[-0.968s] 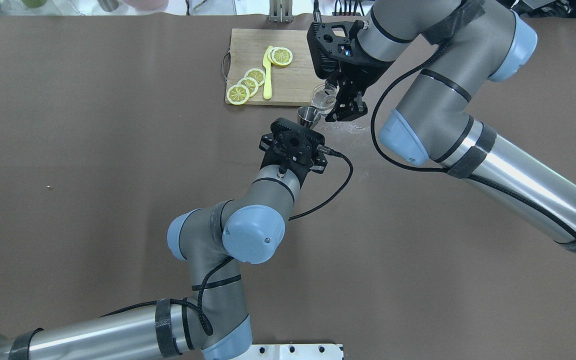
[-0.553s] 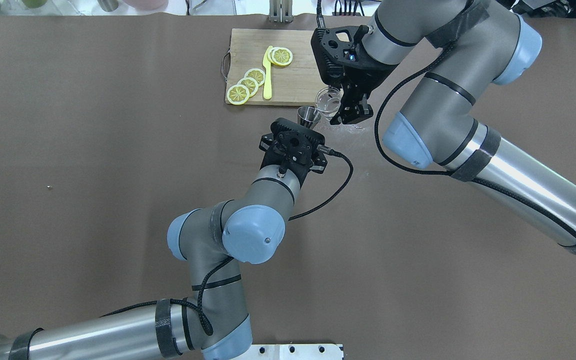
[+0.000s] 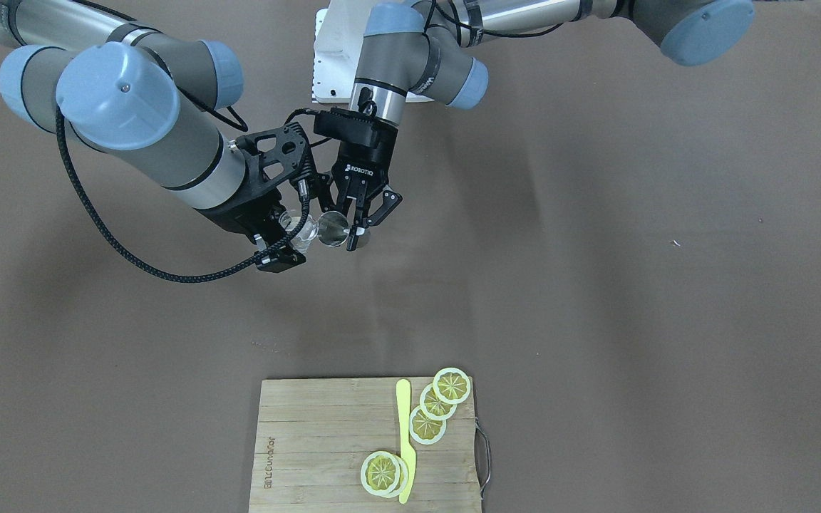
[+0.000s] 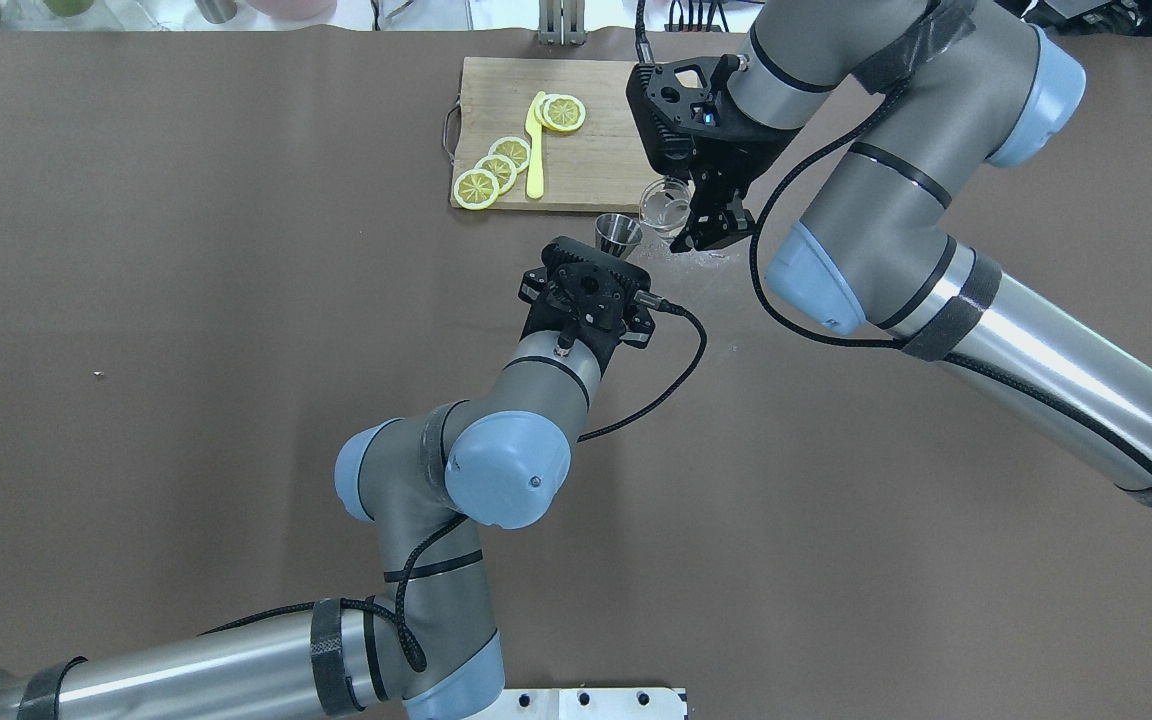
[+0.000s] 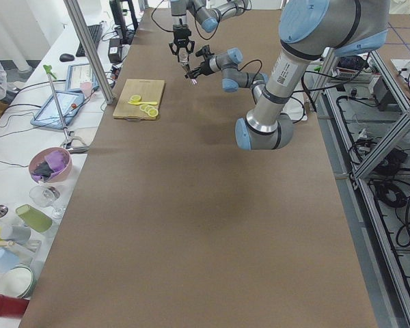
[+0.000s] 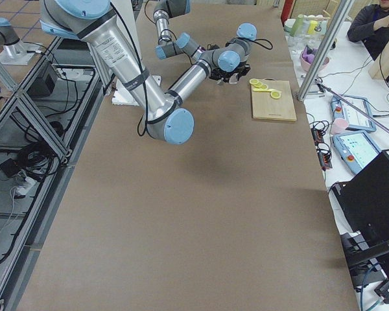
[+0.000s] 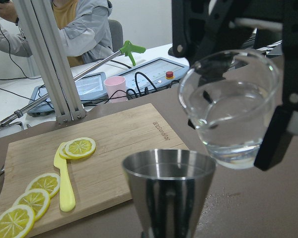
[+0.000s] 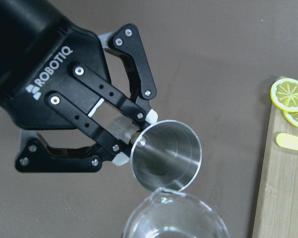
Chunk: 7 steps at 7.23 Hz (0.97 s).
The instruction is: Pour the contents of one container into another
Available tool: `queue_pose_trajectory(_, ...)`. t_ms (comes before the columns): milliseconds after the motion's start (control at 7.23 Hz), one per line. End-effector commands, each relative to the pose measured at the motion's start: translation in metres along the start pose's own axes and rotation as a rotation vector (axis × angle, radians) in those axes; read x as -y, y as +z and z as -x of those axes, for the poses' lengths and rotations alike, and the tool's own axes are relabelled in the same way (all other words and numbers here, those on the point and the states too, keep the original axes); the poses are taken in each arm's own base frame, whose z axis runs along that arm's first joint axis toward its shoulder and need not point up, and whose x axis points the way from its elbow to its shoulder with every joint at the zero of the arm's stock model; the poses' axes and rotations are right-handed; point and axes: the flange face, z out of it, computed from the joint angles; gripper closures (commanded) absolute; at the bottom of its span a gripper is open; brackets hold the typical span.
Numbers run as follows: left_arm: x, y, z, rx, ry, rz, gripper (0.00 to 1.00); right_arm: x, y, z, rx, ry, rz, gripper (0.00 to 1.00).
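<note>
My left gripper (image 3: 355,236) is shut on the stem of a steel jigger (image 4: 619,232), held upright above the table with its mouth up. In the left wrist view the jigger (image 7: 169,191) fills the lower middle. My right gripper (image 4: 688,220) is shut on a small clear glass (image 4: 665,205) with clear liquid in it, just right of the jigger. The glass (image 7: 231,114) hangs slightly higher than the jigger's rim, nearly upright, its spout towards the jigger. In the right wrist view the jigger (image 8: 169,156) lies just beyond the glass (image 8: 171,220). Whether the jigger holds liquid I cannot tell.
A wooden cutting board (image 4: 586,160) with lemon slices (image 4: 496,165) and a yellow knife (image 4: 535,150) lies just behind the two vessels. Small wet specks (image 4: 701,258) dot the brown table under the right gripper. Cups and bowls stand on the side bench (image 5: 27,205).
The right gripper has shifted a little to the right with the glass and turned it back from a tilt towards upright. The left arm and jigger have held still.
</note>
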Motion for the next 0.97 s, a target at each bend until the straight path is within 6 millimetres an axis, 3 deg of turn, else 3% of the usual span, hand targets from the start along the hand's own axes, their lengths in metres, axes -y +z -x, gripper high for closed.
queue_pose_trajectory(0, 0.0, 0.0, 0.0, 0.0, 0.0, 0.0, 1.0, 0.004, -0.002, -0.003, 0.011, -0.004, 0.012, 1.0)
queue_pose_trajectory(830, 0.0, 0.0, 0.0, 0.0, 0.0, 0.0, 1.0, 0.015, -0.003, -0.01, 0.061, -0.023, 0.054, 1.0)
